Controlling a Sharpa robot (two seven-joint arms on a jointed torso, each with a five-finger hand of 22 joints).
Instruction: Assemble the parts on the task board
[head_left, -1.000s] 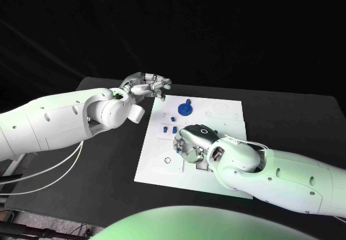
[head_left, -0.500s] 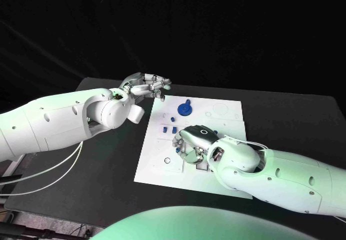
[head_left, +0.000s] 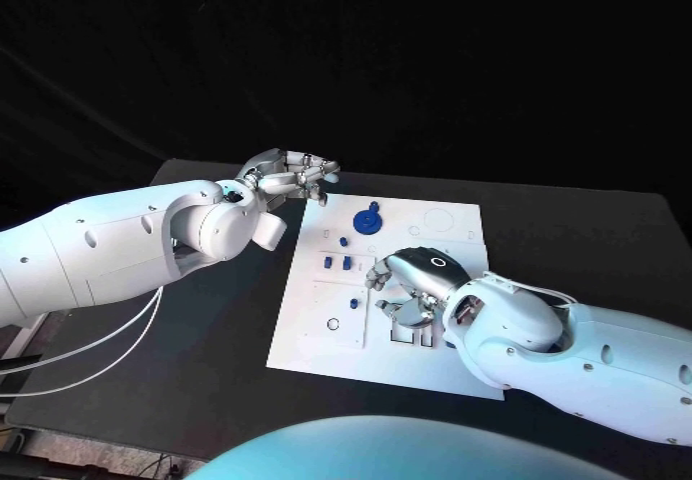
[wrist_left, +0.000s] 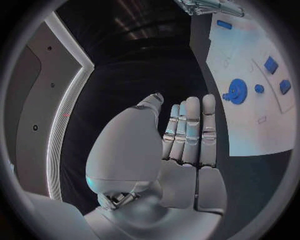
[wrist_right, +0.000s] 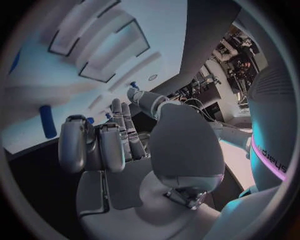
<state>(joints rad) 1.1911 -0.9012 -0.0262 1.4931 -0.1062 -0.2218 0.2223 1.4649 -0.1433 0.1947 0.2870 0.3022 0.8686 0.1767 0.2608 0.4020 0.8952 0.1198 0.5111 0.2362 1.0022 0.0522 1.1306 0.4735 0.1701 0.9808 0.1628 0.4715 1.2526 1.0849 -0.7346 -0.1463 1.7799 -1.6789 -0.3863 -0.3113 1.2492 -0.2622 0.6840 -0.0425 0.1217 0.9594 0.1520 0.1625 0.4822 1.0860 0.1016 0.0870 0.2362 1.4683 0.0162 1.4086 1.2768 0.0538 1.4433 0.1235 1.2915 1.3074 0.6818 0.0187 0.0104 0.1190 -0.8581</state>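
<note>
The white task board (head_left: 447, 215) lies in the middle of the black table. A blue gear (head_left: 371, 217) stands near its far edge, also seen as the blue gear (wrist_left: 236, 91). Small blue parts (head_left: 338, 262) sit left of centre, and another small blue part (head_left: 353, 301) lies nearer me. My right hand (head_left: 411, 288) hovers low over the board's middle, fingers partly curled (wrist_right: 94, 142). A blue speck (wrist_right: 133, 84) shows by its fingertips; I cannot tell whether it is held. My left hand (head_left: 291, 175) hangs beyond the board's far left corner, fingers straight (wrist_left: 187, 130), holding nothing.
Empty rectangular slots (head_left: 414, 336) are cut into the board just below my right hand, seen as the slots (wrist_right: 112, 50). A blue peg (wrist_right: 47, 121) stands on the board near the right fingers. Black table (head_left: 577, 240) surrounds the board on all sides.
My right hand has moved a little right and away from the board's left half, uncovering the small blue part nearest me. The left hand has barely moved.
</note>
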